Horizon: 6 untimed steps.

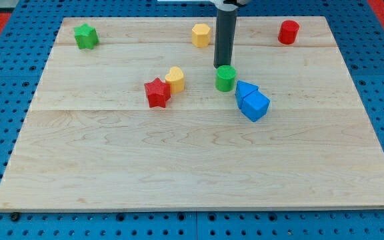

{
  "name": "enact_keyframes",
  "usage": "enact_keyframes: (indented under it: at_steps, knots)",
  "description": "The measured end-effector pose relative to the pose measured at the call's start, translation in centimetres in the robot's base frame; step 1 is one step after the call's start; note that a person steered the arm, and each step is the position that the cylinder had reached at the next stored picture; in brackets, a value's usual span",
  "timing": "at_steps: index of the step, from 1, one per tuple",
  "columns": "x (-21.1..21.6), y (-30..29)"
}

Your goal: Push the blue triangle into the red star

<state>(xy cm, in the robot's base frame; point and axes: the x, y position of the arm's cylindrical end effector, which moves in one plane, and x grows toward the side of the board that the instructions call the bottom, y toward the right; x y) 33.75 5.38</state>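
At the upper left of the frame a green star (85, 36) sits near the far edge of the wooden board (192, 167). Further right, a little left of centre, the red star (157, 92) lies touching a yellow heart-shaped block (175, 79) on its upper right. Above them, near the top edge, stands a yellow block (201, 35) that looks six-sided.

The arm comes down from the top centre of the frame as a straight, upright dark rod; only its lower stretch and a bit of the white mount show. It carries no claw, so there is nothing to open, close or grasp. My tip (223, 66) rests just behind a green cylinder (225, 78), at its upper edge; whether they touch I cannot tell.

Just to the lower right of the green cylinder is the blue triangle (245, 89), pressed against a blue cube (255, 106) below it. The triangle is well apart from the red star, with the green cylinder between them. At the upper right a red cylinder (288, 32) stands alone. No writing or labels can be read.
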Motion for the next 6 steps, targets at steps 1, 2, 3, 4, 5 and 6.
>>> enact_keyframes:
  at_steps: [1, 2, 3, 4, 5, 6]
  knots:
    - [0.0, 0.0]
    - [0.0, 0.0]
    - [0.0, -0.1]
    - [1.3, -0.5]
    - [2.7, -1.4]
    - [2.2, -1.4]
